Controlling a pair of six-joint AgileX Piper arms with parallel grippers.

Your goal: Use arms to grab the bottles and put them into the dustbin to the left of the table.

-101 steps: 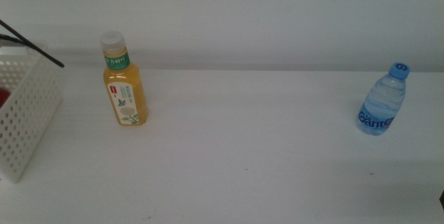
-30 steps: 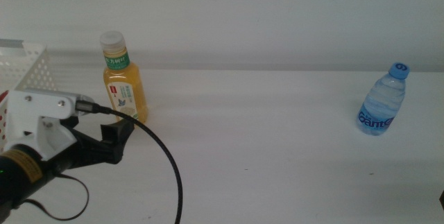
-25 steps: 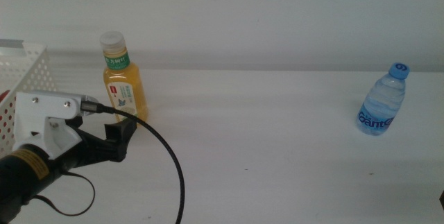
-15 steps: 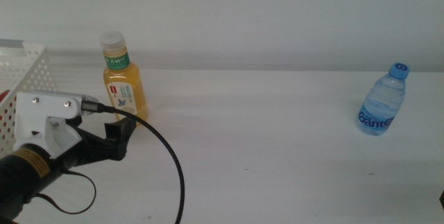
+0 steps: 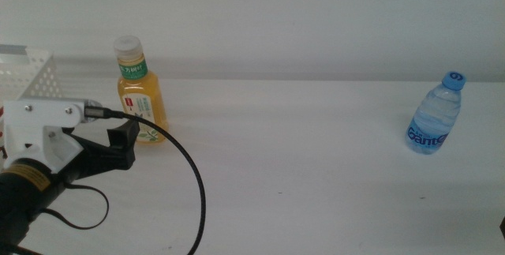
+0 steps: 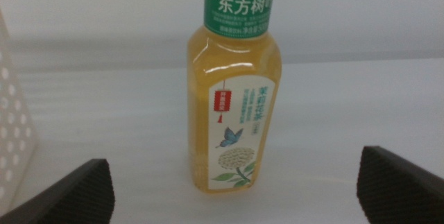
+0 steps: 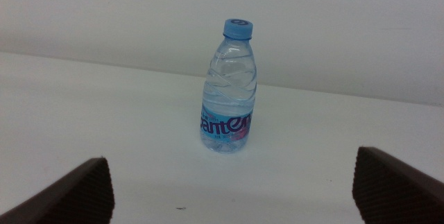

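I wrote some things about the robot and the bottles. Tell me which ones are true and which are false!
1. The tea bottle is standing up on the table. True.
2. The left gripper is squeezing the tea bottle. False: its jaws are open and the bottle stands just ahead of them, untouched.
3. The water bottle has a red cap. False: the cap is blue.
4. The white basket is on the same side as the tea bottle. True.
5. The right gripper is open, with the water bottle in front of it. True.
6. The water bottle is lying on its side. False: it stands upright.
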